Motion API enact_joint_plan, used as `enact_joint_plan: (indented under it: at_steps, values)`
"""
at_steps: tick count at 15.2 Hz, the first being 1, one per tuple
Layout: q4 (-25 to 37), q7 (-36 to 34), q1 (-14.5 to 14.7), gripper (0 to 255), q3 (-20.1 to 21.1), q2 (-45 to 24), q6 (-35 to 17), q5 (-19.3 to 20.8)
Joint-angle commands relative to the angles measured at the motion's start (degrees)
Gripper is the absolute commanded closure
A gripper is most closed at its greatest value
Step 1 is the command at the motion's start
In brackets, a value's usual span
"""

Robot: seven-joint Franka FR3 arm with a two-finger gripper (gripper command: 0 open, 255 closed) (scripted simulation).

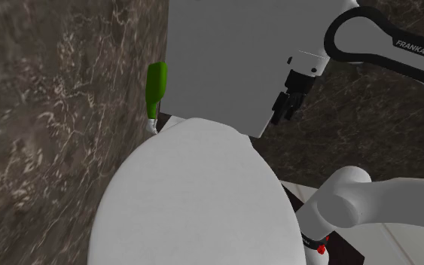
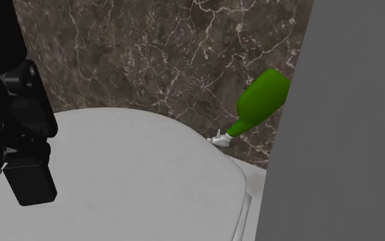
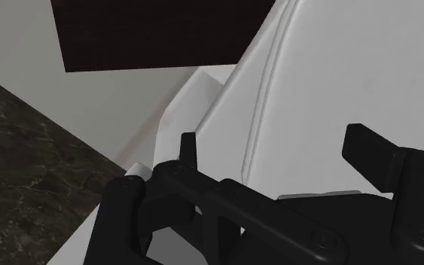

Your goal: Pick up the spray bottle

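Marble wall [image 1: 52, 113], toilet [image 1: 195, 196] | bottle [image 1: 156, 89] wedged beside tank [image 1: 225, 60], untouched | tool [image 3: 278, 147] spread, empty, well apart | approach, grasp, lift all left

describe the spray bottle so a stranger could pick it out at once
Start at the big white toilet lid; behind it rises the pale tank. Beside the tank, by the dark marbled wall, the spray bottle tilts nozzle down: the one bright green thing here.
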State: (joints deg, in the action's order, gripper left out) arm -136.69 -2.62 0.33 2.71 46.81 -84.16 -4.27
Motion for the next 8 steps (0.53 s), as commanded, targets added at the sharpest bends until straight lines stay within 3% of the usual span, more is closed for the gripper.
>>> enact_joint_plan:
  at_steps: [1,8]
  values:
    - [0.0,0.0,0.0,0,0.0,0.0,0.0,0.0]
    - [0.0,-5.3,1.9,0,5.2,-7.9,-12.4,-5.7]
